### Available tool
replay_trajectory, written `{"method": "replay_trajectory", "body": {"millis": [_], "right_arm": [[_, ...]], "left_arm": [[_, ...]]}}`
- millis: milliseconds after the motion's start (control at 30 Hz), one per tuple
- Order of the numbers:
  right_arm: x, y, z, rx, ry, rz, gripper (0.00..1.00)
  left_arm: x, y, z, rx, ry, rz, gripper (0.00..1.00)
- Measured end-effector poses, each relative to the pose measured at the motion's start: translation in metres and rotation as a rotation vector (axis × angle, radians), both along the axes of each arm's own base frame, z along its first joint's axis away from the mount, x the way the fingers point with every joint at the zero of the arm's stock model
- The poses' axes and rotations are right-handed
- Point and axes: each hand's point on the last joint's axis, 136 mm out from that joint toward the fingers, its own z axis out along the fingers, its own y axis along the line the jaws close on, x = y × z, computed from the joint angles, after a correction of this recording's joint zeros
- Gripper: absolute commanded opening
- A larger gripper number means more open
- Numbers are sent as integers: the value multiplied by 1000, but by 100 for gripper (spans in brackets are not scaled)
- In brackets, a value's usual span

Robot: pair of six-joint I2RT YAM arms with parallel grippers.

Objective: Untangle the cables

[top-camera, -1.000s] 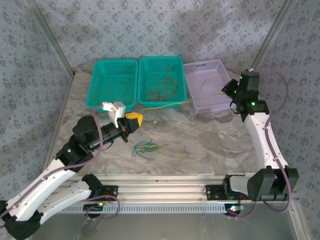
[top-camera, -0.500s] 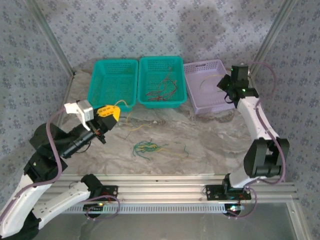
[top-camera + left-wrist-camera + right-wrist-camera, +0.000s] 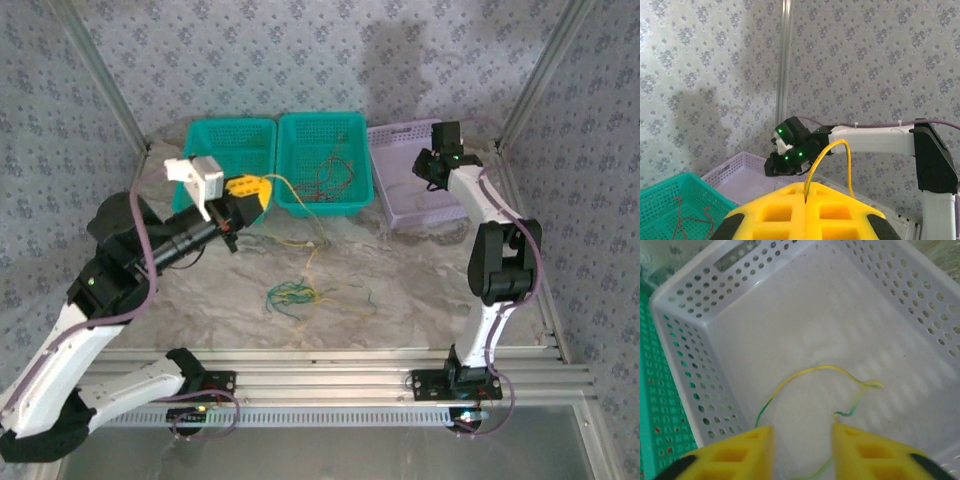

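The left gripper has its yellow pads pressed together on a yellow wire. The wire rises out of the seam between the pads in a narrow loop and drops back behind them. Seen from above, this gripper is lifted off the table and points toward the baskets. The left teal basket lies just beyond it and the middle teal basket just to its right. From the pads the wire trails right along the front of the middle basket, then down to the table. There it runs toward a bunch of green and yellow wires lying nearer the arm bases (whether it is caught up in them is too fine to tell). Red wires lie inside the middle basket.

The right gripper hangs with its fingers apart, holding nothing, over the lilac basket. Just ahead of the gap a yellow-green wire lies curled on the basket floor. One end of it runs down between the fingers in the wrist view.
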Motion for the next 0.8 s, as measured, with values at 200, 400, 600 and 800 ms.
{"method": "replay_trajectory", "body": {"millis": [200, 400, 600, 800], "right_arm": [[-10, 2, 27, 16, -71, 17, 58], [-66, 1, 104, 32, -277, 4, 68], [-138, 3, 172, 56, -519, -17, 78], [-185, -5, 161, 57, -539, -37, 81]], "left_arm": [[25, -35, 25, 14, -35, -41, 0], [53, -76, 51, 9, -79, -96, 0], [84, -116, 90, -8, -178, -130, 0], [104, -141, 149, -94, -354, -135, 0]]}}
